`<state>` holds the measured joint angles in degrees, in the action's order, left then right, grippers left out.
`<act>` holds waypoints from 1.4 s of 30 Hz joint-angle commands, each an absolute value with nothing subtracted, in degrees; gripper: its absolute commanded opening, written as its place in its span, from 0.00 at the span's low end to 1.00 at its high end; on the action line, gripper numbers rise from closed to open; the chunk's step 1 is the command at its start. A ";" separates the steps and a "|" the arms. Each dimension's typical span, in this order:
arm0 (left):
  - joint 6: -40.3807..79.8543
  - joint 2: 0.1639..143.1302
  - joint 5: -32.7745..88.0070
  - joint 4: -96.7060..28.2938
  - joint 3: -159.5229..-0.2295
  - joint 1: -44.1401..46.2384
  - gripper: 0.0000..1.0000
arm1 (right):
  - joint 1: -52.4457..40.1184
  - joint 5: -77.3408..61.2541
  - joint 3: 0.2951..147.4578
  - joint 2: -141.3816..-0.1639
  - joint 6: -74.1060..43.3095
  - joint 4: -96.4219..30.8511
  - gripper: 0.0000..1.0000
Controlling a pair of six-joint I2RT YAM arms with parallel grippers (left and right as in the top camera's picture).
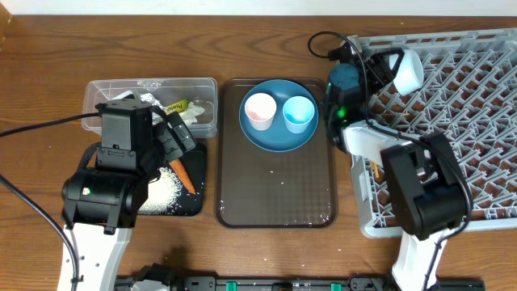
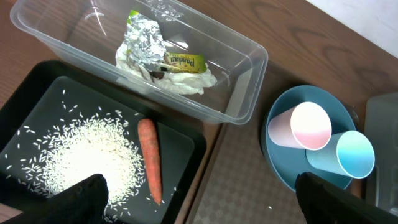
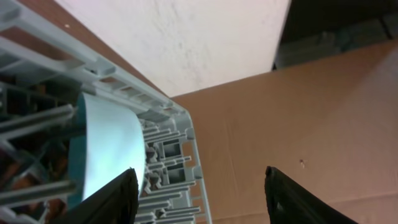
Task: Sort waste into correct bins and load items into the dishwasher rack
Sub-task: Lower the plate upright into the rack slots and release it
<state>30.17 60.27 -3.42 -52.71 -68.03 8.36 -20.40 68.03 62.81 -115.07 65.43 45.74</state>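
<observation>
A flat brown serving tray (image 1: pixel 275 190) with rounded corners and a fine chequered texture lies on the wooden surface (image 1: pixel 40 48), near the middle of the overhead view. Its nearer half is bare, and its raised rim catches a little light. One black cable (image 1: pixel 44 123) trails in across the surface from the left edge, and another black cable (image 1: pixel 321 39) loops near the far side. The right wrist view shows a white wall (image 3: pixel 186 37) beside a cardboard-brown panel (image 3: pixel 311 124).
</observation>
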 commanded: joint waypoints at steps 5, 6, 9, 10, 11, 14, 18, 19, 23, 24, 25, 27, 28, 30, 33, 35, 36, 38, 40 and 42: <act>30.06 60.23 -4.34 -52.90 -68.82 8.16 0.98 | -14.37 47.11 63.31 -96.42 38.41 11.53 0.60; 30.06 60.23 -4.34 -52.90 -68.82 8.16 0.98 | -11.99 39.77 63.90 -93.71 31.24 4.58 0.58; 30.06 60.23 -4.34 -52.90 -68.82 8.16 0.98 | -2.48 16.40 64.99 -87.85 11.22 -4.99 0.56; 30.06 60.23 -4.34 -52.90 -68.82 8.16 0.98 | 1.17 8.23 64.99 -86.32 6.20 -5.56 0.55; 30.06 60.23 -4.34 -52.90 -68.82 8.16 0.98 | 4.32 1.74 64.99 -85.58 2.83 -5.52 0.53; 30.06 60.23 -4.34 -52.90 -68.82 8.16 0.98 | 13.91 -15.75 64.97 -84.93 -3.68 -5.17 0.33; 30.06 60.23 -4.34 -52.90 -68.82 8.16 0.98 | 21.23 -23.94 64.93 -88.73 -9.85 -3.46 0.13; 30.06 60.23 -4.34 -52.90 -68.82 8.16 0.98 | 21.96 -25.21 64.93 -90.15 -10.55 -2.31 0.08; 30.06 60.23 -4.34 -52.90 -68.82 8.16 0.98 | 22.04 -32.18 64.93 -96.95 -11.35 3.33 0.02; 30.06 60.23 -4.34 -52.90 -68.82 8.16 0.98 | 21.65 -33.89 64.93 -98.67 -11.38 4.93 0.02; 30.06 60.23 -4.34 -52.90 -68.82 8.16 0.98 | 21.39 -34.46 64.93 -99.70 -11.38 5.78 0.02; 30.06 60.23 -4.34 -52.90 -68.82 8.16 0.98 | 20.78 -34.44 64.93 -102.10 -11.31 6.98 0.04; 30.06 60.23 -4.34 -52.90 -68.82 8.16 0.98 | 20.56 -34.33 64.93 -103.04 -11.31 7.20 0.05; 30.06 60.23 -4.34 -52.90 -68.82 8.16 0.98 | 20.05 -34.39 64.93 -105.12 -11.35 8.12 0.05; 30.06 60.23 -4.34 -52.90 -68.82 8.16 0.98 | 18.72 -35.00 64.93 -106.87 -11.33 8.38 0.07; 30.06 60.23 -4.34 -52.90 -68.82 8.16 0.98 | 17.52 -35.20 64.93 -107.04 -10.87 8.12 0.08; 30.06 60.23 -4.34 -52.90 -68.82 8.16 0.98 | 16.93 -35.20 64.93 -107.04 -10.22 8.10 0.08; 30.06 60.23 -4.34 -52.90 -68.82 8.16 0.98 | 15.77 -35.16 64.93 -107.04 -9.06 8.14 0.08; 30.06 60.23 -4.34 -52.90 -68.82 8.16 0.98 | 14.66 -34.94 64.93 -107.04 -8.91 8.08 0.09; 30.06 60.23 -4.34 -52.90 -68.82 8.16 0.98 | 13.67 -34.96 64.93 -107.04 -8.95 8.08 0.09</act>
<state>30.15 60.27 -3.42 -52.71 -68.07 8.36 15.20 -33.89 64.64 -106.59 -9.98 8.10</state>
